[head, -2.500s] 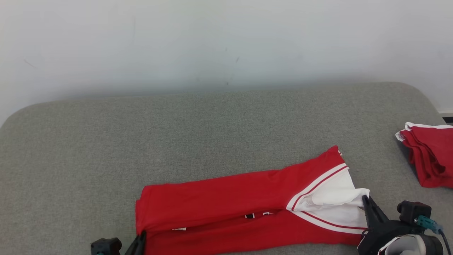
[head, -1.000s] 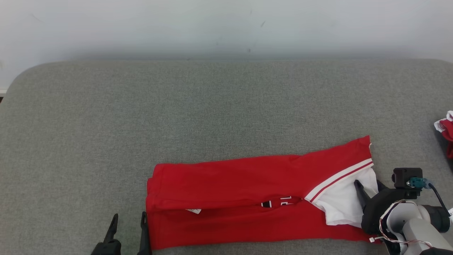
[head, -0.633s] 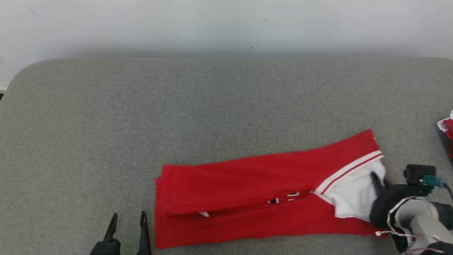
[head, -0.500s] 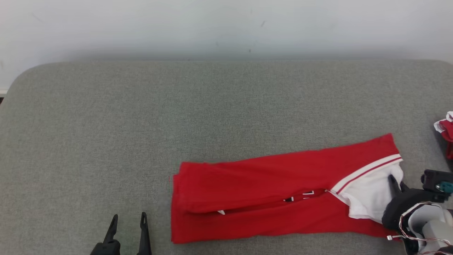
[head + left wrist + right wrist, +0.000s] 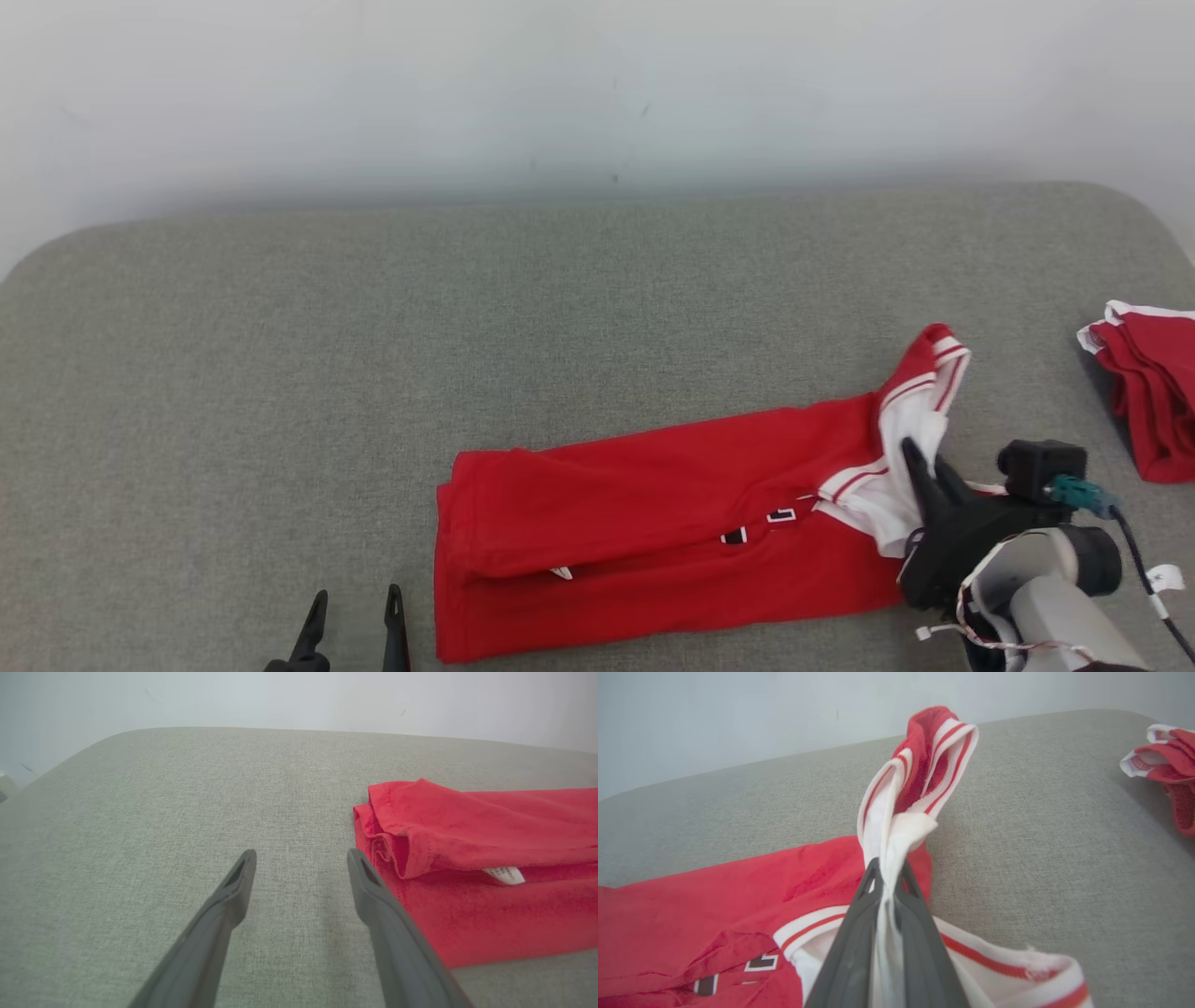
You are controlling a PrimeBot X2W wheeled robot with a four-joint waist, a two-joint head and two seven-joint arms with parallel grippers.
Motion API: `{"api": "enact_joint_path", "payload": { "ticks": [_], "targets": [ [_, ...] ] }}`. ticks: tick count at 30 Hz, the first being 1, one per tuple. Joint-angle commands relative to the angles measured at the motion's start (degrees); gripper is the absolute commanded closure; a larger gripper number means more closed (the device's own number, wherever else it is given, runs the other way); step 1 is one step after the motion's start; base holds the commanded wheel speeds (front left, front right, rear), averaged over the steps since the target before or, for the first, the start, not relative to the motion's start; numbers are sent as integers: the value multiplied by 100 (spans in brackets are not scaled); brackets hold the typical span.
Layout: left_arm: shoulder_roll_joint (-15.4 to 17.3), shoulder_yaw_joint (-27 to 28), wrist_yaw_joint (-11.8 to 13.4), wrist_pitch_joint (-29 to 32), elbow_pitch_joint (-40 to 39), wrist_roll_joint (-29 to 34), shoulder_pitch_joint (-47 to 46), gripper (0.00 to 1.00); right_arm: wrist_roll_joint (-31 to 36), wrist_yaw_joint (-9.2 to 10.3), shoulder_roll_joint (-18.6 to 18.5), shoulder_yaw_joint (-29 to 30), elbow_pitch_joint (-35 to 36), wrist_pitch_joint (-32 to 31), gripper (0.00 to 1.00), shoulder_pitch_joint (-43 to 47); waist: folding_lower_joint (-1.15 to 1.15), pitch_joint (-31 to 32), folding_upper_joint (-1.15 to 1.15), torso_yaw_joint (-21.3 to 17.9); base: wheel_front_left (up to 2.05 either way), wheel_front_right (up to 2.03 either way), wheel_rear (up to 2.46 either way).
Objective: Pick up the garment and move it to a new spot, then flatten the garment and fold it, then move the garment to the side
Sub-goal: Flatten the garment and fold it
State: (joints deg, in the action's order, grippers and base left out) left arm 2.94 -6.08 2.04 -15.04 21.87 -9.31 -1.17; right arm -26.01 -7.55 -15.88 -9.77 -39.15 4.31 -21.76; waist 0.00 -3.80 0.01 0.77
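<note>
My right gripper (image 5: 889, 865) just clamped and lifted the sleeve (image 5: 896, 830) of the garment (image 5: 653, 495) — the sideways move starts; left gripper (image 5: 355, 597) wide, empty.

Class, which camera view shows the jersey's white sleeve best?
The right wrist view: the white sleeve stands close up, pinched in the right hand. The head view shows it small; the left wrist view shows the red far end of the jersey.
</note>
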Motion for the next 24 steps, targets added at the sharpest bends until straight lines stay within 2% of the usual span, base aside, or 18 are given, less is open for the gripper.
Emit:
{"api": "enact_joint_path", "payload": {
  "ticks": [1, 6, 10, 16, 24],
  "targets": [
    [-7, -21, 17, -16, 12, -26, 77, 0, -86, 17, 60, -128, 188, -94, 100, 135, 0, 73, -1, -59, 0, 0, 0],
    [-7, -148, -40, -16, 42, -4, 80, 0, -304, 17, 192, -708, 1126, -537, 100, 463, 0, 140, -1, 12, 0, 0, 0],
    [-8, -275, -114, -17, 69, 35, 82, 0, -364, 17, 345, -992, 1572, -801, 100, 621, 0, 169, -1, 212, 0, 0, 0],
    [-7, -472, -167, -17, 110, 91, 71, 0, -306, 17, 599, -1240, 1659, -972, 100, 569, 0, 151, -1, 580, 0, 0, 0],
    [-5, -745, -164, -16, 208, 38, -2, 0, -243, 17, 966, -1668, 1327, -992, 100, 214, 0, 87, -1, 1210, 0, 0, 0]
  ]
}}
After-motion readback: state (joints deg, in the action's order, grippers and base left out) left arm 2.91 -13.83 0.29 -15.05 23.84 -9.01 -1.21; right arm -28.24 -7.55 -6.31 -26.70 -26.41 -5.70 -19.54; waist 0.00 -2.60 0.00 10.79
